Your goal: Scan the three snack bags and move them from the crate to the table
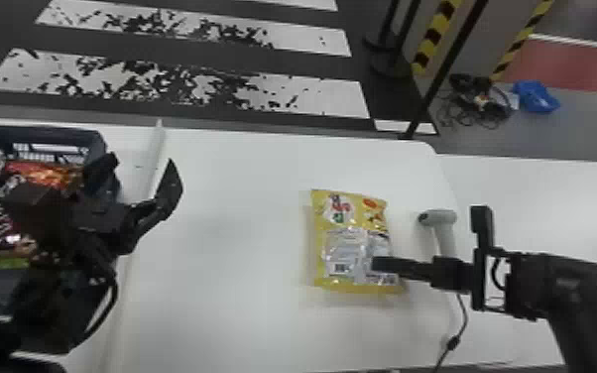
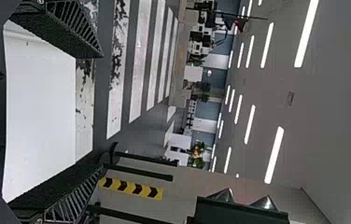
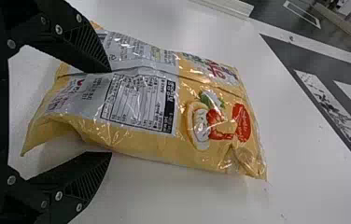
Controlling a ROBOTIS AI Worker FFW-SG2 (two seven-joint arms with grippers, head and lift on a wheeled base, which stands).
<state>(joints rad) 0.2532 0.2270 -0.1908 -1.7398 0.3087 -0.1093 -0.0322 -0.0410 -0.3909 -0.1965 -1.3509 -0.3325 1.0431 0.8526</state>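
Because the yellow snack bag (image 1: 349, 243) lies face down on the table (image 1: 238, 198) just left of the scanner (image 1: 444, 218), the right gripper (image 1: 378, 264) is much the nearer one. Its fingers are spread, one above the bag's near part and the other off beside its edge. The bag's long side runs away from the robot, so most of it reaches past the fingertips; closing on it would probably need that straddle evened out. In the head view those fingers merge into one dark bar, while the right wrist view shows the gap. The head view also gives the crate (image 1: 49, 131), holding more bags, far left of the scanner; the left gripper (image 2: 102, 111) is beside it, fingers wide apart.
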